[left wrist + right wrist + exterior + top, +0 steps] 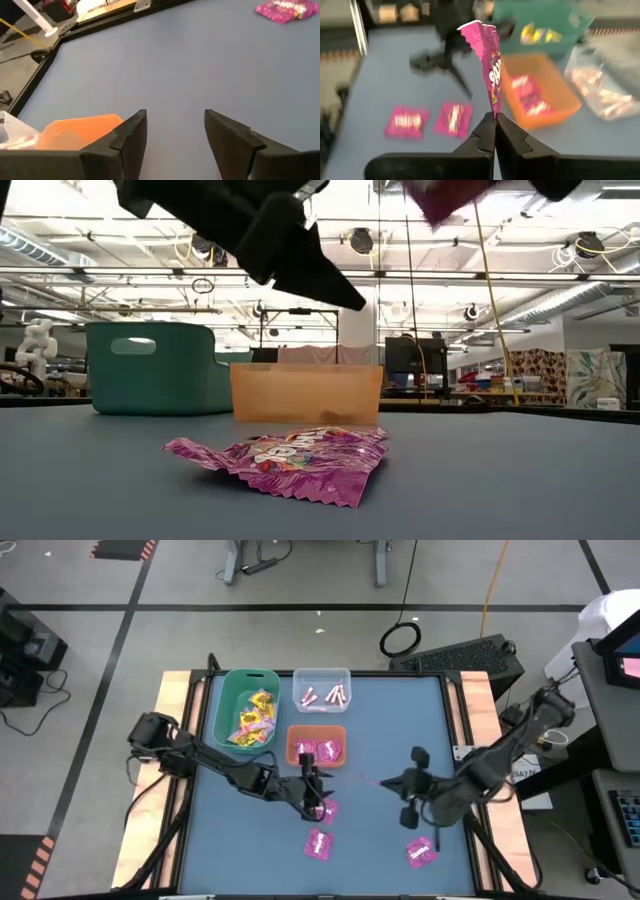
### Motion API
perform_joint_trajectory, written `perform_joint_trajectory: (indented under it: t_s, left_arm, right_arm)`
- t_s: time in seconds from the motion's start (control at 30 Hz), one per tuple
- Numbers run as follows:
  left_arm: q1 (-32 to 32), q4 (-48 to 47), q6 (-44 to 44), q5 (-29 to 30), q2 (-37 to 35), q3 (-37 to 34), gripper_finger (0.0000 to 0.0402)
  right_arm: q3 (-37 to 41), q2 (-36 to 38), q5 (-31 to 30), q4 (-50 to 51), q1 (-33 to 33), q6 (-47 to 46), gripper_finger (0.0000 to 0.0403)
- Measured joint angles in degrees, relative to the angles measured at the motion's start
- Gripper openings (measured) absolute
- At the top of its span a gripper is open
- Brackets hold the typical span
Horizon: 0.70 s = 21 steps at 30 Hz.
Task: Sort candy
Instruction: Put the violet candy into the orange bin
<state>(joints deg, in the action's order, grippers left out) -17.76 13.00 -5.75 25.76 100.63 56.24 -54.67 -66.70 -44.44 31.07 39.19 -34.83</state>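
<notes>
The dark two-finger left gripper hangs over the blue table with its fingers spread apart and nothing between them. Just beyond its fingertips sits the shallow orange plastic bin, which holds a few magenta-pink square candy packets. Further out from the gripper, toward the table's far edge, are the deep green plastic bin filled with yellow square candy packets and, beside it, the clear plastic tray holding thin pale pink-white candy sticks. Right under the left gripper, on the near side of the orange bin, one magenta-pink packet lies flat on the table, and another lies a little nearer the front edge.

The dark two-finger right gripper is to the right of the left one, near the middle of the table, its fingertips pressed together on the edge of a crinkled magenta-pink wrapped candy packet, which stands up from the pinch, clear of the table. The orange bin lies ahead of this gripper and to one side. Behind it, toward the front right of the table, a last magenta-pink packet rests flat on the surface.
</notes>
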Motion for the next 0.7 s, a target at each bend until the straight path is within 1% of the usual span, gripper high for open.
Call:
perform_joint_trajectory:
  t_s: [0.13, 0.23, 0.3, 0.37, 0.43, 0.57, 0.63, 0.7]
  left_arm:
    - [-0.50, -0.49, 1.58, -0.17, -1.58, -1.97, 0.0203]
    - [-1.45, 0.52, 2.77, -0.29, -3.16, -2.78, 0.0203]
    - [-2.41, 0.06, 3.66, -0.42, -3.82, -3.14, 0.0203]
    - [-3.35, -0.02, 3.96, -0.57, -3.82, -3.12, 0.0203]
    - [-4.38, -0.08, 3.94, -0.57, -3.80, -3.12, 0.0203]
    - [-5.97, -0.38, 4.44, -0.57, -3.79, -3.12, 0.0203]
    - [-6.57, -0.43, 5.04, -0.57, -3.77, -3.12, 0.0203]
    - [-7.28, -0.51, 5.35, -0.57, -3.77, -3.12, 0.0203]
  right_arm:
    - [2.27, 4.61, -5.16, -5.83, 1.99, 3.57, 0.0000]
    - [5.90, 7.27, -6.15, -13.68, 2.21, 6.15, 0.0000]
    - [8.87, 8.85, -6.32, -21.30, 2.11, 9.09, 0.0000]
    - [12.17, 10.27, -5.82, -28.17, 2.02, 12.79, 0.0000]
    - [15.22, 12.07, -3.26, -34.97, 1.27, 15.54, 0.0000]
    - [21.43, 15.88, -0.33, -48.29, -0.23, 19.23, 0.0000]
    - [24.15, 17.12, 0.83, -53.42, -0.91, 21.08, 0.0000]
    - [26.01, 18.10, 1.74, -56.40, -1.38, 22.02, 0.0000]
